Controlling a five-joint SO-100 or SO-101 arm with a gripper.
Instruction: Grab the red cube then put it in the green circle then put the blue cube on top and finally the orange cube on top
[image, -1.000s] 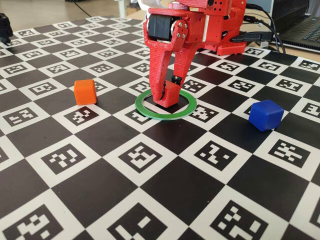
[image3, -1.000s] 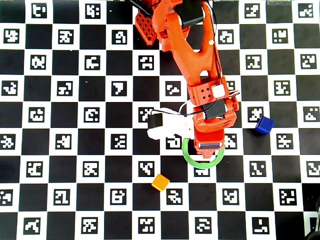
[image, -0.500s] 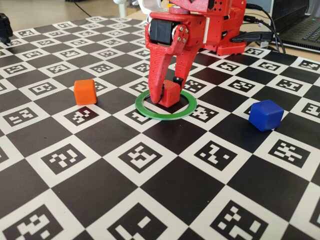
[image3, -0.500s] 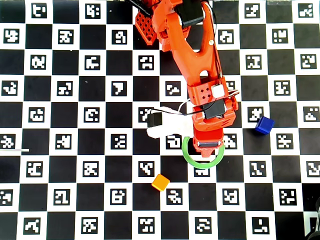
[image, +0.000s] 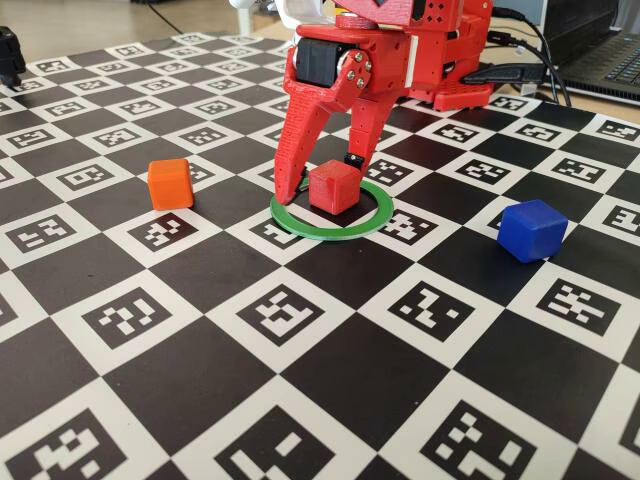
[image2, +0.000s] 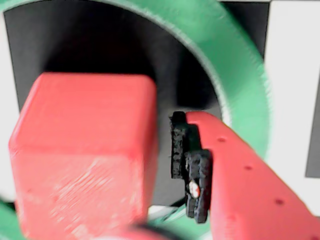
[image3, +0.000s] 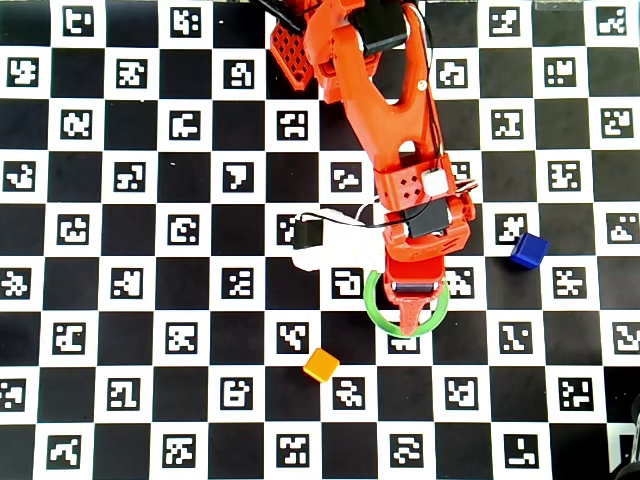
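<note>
The red cube (image: 333, 187) rests on the checkered surface (image: 330, 400) inside the green circle (image: 300, 224), at centre frame in the fixed view. The gripper (image: 318, 180) stands spread open astride the cube; the wrist view shows a dark gap between the cube (image2: 85, 160) and the padded finger (image2: 192, 170), so nothing is gripped. The orange cube (image: 170, 184) sits at left of the fixed view, well apart from the ring. The blue cube (image: 532, 229) sits at right, also well apart. In the overhead view the arm (image3: 400, 150) covers the red cube.
</note>
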